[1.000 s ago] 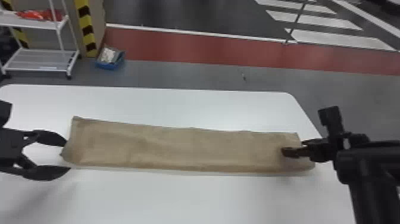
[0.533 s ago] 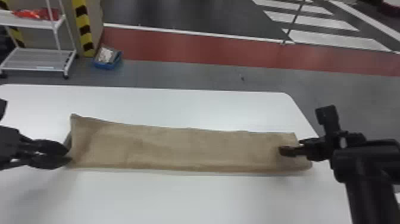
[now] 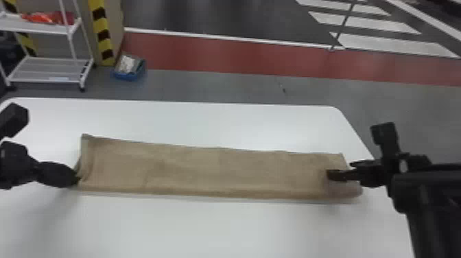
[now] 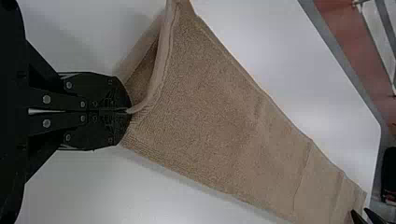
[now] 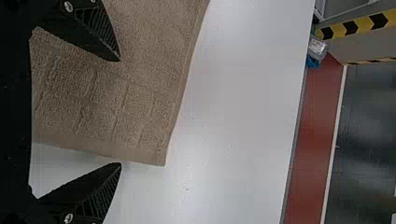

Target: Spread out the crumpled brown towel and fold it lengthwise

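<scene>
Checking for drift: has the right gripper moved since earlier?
No, the right gripper shows no clear shift against the table's far right corner in the head view.

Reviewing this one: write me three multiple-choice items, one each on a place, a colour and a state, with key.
1. Which end of the long brown terry towel does the black left gripper hold?
A: right
B: left
C: neither
2. What colour is the flat tabletop?
A: white
B: red
C: blue
3. The black right gripper has its fingers:
A: shut
B: crossed
C: apart

1 B: head view shows it there.
2 A: bare surface around the towel is white.
3 C: right wrist view shows a wide gap.
</scene>
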`<move>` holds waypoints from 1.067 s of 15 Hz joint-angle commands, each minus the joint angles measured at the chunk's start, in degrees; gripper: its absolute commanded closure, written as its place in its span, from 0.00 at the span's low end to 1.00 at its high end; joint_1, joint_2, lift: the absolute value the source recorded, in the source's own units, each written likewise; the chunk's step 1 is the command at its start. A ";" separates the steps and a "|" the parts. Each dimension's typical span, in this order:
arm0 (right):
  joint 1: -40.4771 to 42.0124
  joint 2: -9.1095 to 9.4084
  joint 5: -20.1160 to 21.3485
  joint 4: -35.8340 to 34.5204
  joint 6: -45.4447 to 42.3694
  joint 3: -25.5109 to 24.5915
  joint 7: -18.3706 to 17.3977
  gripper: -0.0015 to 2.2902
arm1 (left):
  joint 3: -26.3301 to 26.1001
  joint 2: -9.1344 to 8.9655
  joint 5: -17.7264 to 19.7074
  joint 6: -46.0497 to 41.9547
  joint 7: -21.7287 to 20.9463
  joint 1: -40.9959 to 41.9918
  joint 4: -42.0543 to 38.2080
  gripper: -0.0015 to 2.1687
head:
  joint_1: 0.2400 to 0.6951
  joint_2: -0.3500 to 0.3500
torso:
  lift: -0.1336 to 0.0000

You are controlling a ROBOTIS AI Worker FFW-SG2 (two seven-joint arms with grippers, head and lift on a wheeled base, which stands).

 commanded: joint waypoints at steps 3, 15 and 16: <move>0.58 0.60 -0.50 -1.29 -0.01 0.03 0.09 0.04 | -3.00 1.09 -5.72 8.99 -2.57 -1.54 -1.85 0.99 | 1.00 0.26 | 0.07; 7.61 2.88 -0.85 -16.85 13.18 9.88 4.83 0.07 | -4.14 1.27 -7.56 20.24 -3.37 -1.36 -5.71 0.99 | 1.00 0.45 | 0.07; 7.61 2.88 0.12 -16.41 12.83 10.49 4.83 0.07 | -4.14 1.36 -7.56 20.59 -3.37 -1.27 -6.15 0.99 | 1.00 0.46 | 0.07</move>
